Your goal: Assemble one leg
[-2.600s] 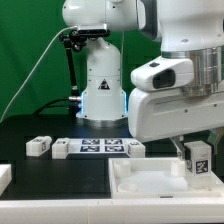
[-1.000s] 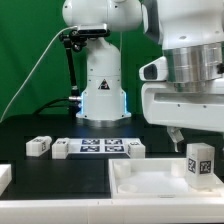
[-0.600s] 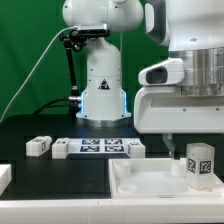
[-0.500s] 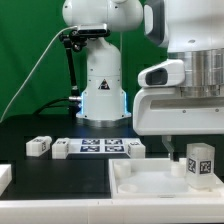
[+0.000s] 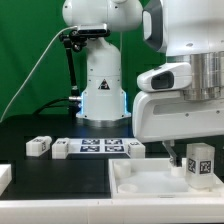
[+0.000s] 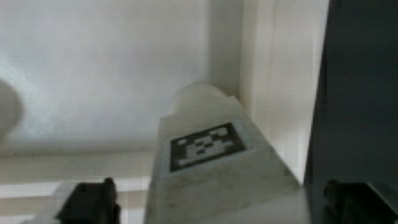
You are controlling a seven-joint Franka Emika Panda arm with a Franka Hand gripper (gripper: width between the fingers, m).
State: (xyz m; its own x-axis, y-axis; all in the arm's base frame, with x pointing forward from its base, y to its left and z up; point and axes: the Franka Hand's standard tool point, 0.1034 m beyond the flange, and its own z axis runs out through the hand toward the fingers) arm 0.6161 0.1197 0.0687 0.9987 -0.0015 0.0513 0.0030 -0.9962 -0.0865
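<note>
Now, biggest first: white arm (image 5: 185, 95) filling ext. view's right, sitting lower over the work than 1 s ago. Under it, black table (image 5: 60, 172) w/ wide white rimmed panel (image 5: 145, 185) at front. Inside panel a few short round white pegs, plus leg (image 5: 199, 165), upright near the back rim, toward ext. view's right, same spot as 1 s ago. Behind panel, marker board (image 5: 100, 147) lying flat, small white blocks (image 5: 38, 146) at both ends. Re leg: short white rectangular post, taller than wide, b/w square tag on face toward ext. camera; tagged face also plain in wrist view. Lastly gripper (image 6: 217, 203): spread wide, dark fingers (image 6: 86, 200) either side of leg w/ gaps visible, gripping nothing.
</note>
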